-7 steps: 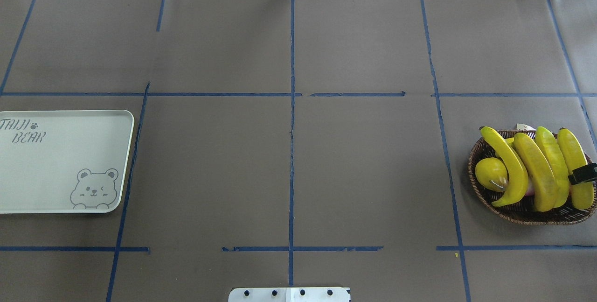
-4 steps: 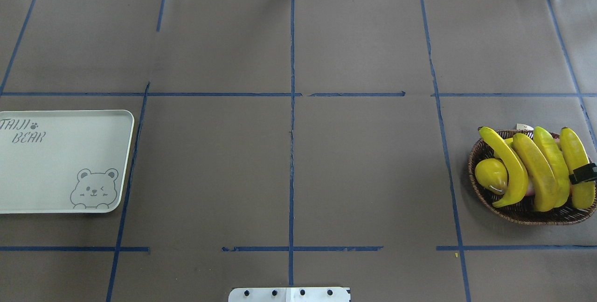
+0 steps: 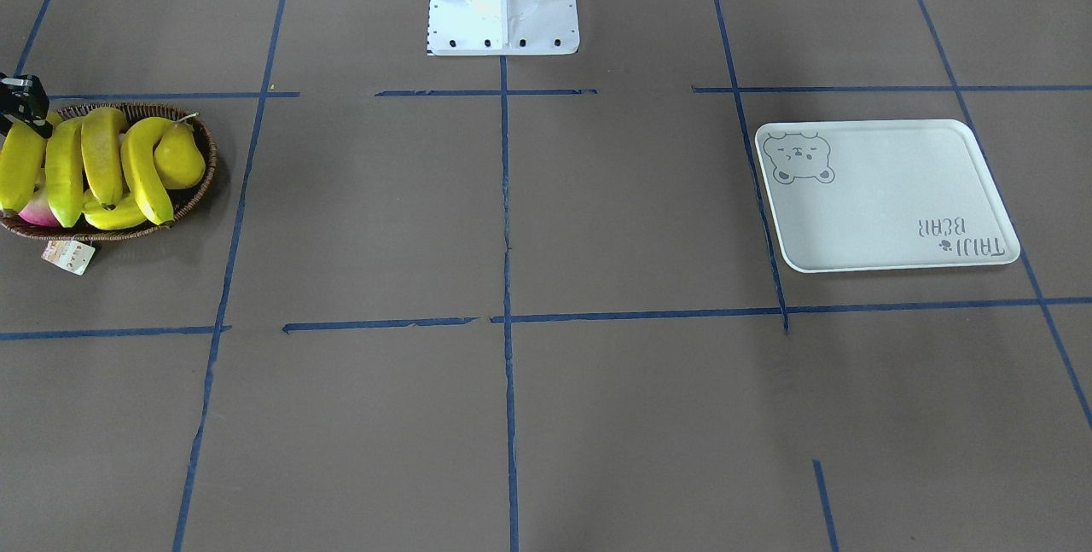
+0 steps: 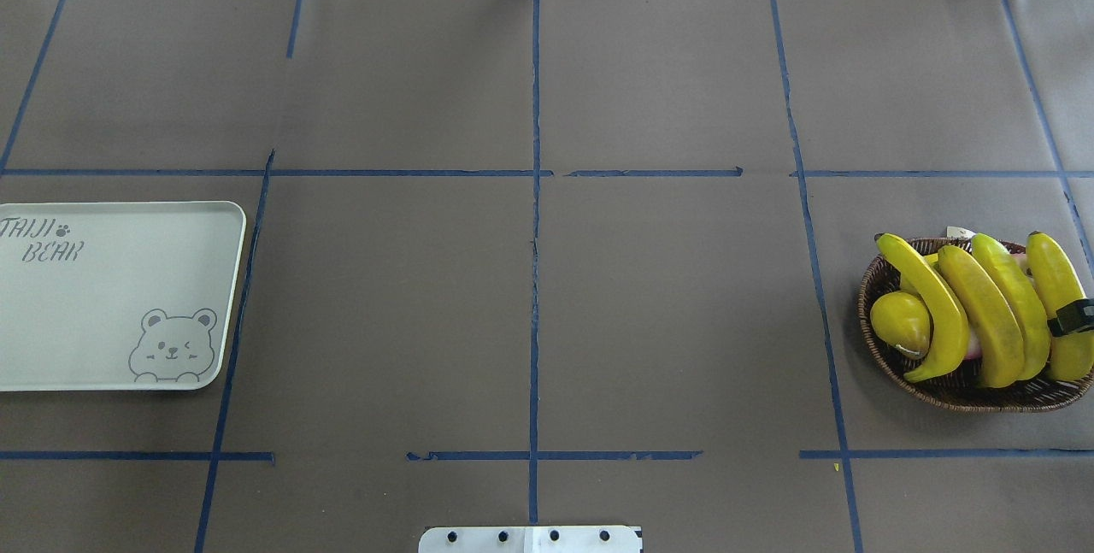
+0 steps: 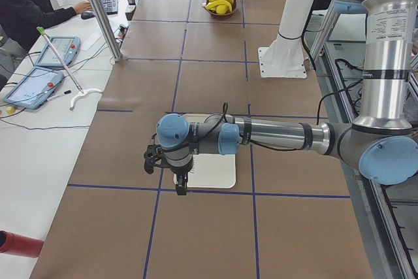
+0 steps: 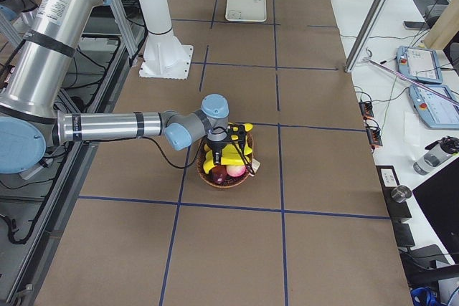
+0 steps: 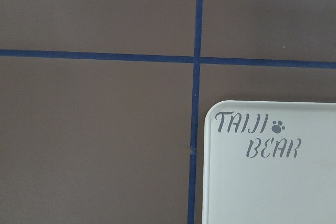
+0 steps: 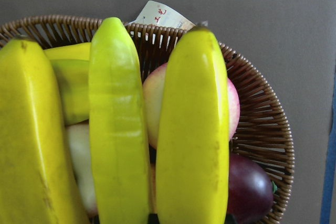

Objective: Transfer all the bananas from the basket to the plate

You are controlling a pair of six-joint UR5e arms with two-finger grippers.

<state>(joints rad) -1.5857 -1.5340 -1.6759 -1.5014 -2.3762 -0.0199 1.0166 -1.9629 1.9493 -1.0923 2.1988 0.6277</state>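
Several yellow bananas (image 4: 983,314) lie side by side across the dark wicker basket (image 4: 870,284) at the table's right edge. My right gripper (image 4: 1075,318) comes in from the frame's edge and sits across the middle of the rightmost banana (image 4: 1053,275), shut on it. The right wrist view looks straight down that banana (image 8: 194,129). At the far left lies the off-white bear-print plate (image 4: 102,305) with nothing on it. My left gripper (image 5: 181,184) hangs over the plate's outer end (image 5: 219,173); I cannot tell whether it is open or shut.
A yellow pear (image 4: 899,322), a pink peach (image 8: 233,103) and a dark plum (image 8: 249,187) share the basket. A paper tag (image 3: 68,255) hangs off its rim. Blue tape lines cross the brown table. A person sits at the side desk (image 5: 29,4).
The rightmost banana has shifted slightly right, my right gripper has closed on it, and the neighbouring bananas have tilted a little. The plate has stayed put.
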